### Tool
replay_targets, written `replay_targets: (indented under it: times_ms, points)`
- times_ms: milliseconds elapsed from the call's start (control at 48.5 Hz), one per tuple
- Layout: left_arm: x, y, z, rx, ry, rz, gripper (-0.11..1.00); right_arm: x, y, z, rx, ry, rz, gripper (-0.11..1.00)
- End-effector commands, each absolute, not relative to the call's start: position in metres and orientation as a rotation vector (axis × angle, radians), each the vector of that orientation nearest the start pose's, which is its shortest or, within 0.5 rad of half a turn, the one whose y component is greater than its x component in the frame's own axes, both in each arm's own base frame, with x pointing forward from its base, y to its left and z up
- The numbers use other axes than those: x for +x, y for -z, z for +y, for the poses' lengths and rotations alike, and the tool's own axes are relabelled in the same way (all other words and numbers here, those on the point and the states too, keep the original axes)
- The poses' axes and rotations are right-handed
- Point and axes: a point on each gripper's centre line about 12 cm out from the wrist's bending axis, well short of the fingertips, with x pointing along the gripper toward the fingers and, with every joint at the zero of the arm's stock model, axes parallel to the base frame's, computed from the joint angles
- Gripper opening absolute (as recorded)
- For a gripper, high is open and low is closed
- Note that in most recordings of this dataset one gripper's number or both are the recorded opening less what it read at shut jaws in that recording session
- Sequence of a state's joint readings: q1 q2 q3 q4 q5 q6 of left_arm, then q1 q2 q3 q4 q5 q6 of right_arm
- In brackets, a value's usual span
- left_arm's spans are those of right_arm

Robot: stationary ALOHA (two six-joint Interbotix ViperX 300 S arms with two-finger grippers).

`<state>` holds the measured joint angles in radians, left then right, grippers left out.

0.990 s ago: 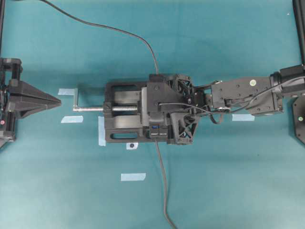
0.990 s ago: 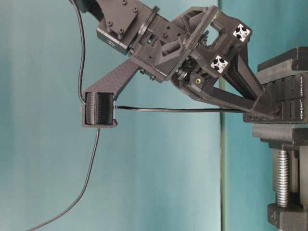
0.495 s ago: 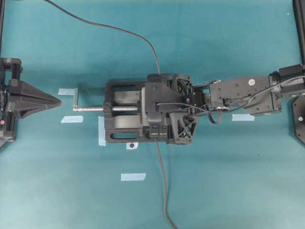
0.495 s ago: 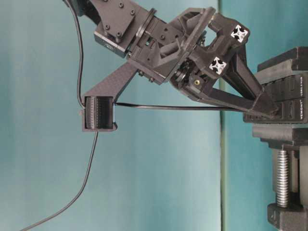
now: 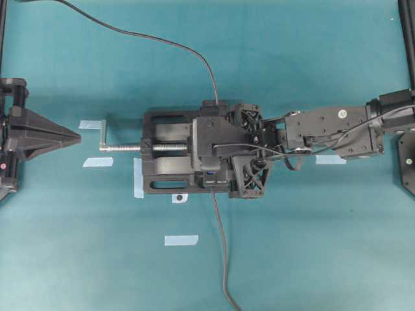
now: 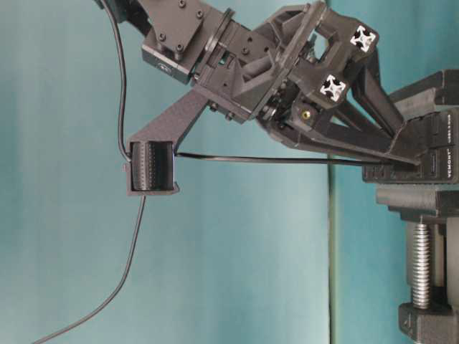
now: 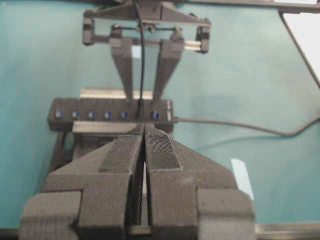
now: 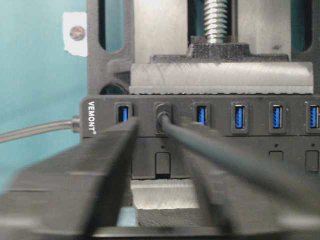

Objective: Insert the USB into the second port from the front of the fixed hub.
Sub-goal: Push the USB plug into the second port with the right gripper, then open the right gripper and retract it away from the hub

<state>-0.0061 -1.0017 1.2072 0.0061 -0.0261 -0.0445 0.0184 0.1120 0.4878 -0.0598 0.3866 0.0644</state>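
In the right wrist view the right pincer (image 8: 160, 200) stands released, its blurred fingers (image 8: 107, 175) spread to either side of the USB (image 8: 162, 117), gripping nothing. Just beyond their tips the USB sits plugged into the second port from the end marked "VEMONT" on the fixed hub (image 8: 240, 140), its cable (image 8: 235, 160) running back between the fingers. Behind the hub rise the vise jaw (image 8: 220, 77) and screw (image 8: 217, 20). The left pincer (image 7: 144, 150) is clenched on nothing, well short of the hub.
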Motion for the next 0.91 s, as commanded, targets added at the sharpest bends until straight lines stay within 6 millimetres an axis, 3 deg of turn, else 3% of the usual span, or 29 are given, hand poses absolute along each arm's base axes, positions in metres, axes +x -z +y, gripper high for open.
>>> replay_targets:
  times_ms: [0, 62, 887]
  points:
    - [0.1908, -0.2600, -0.0009, -0.039, 0.001, 0.170, 0.00, 0.4088, -0.1729, 0.0069, -0.015, 0.001, 0.921, 0.62]
    - [0.1906, -0.2603, -0.0009, -0.039, 0.001, 0.169, 0.00, 0.4086, -0.1748, 0.0069, -0.015, 0.001, 0.917, 0.67]
    - [0.1911, -0.2612, -0.0009, -0.039, 0.001, 0.167, 0.00, 0.4026, -0.1826, 0.0050, -0.011, 0.005, 0.889, 0.67]
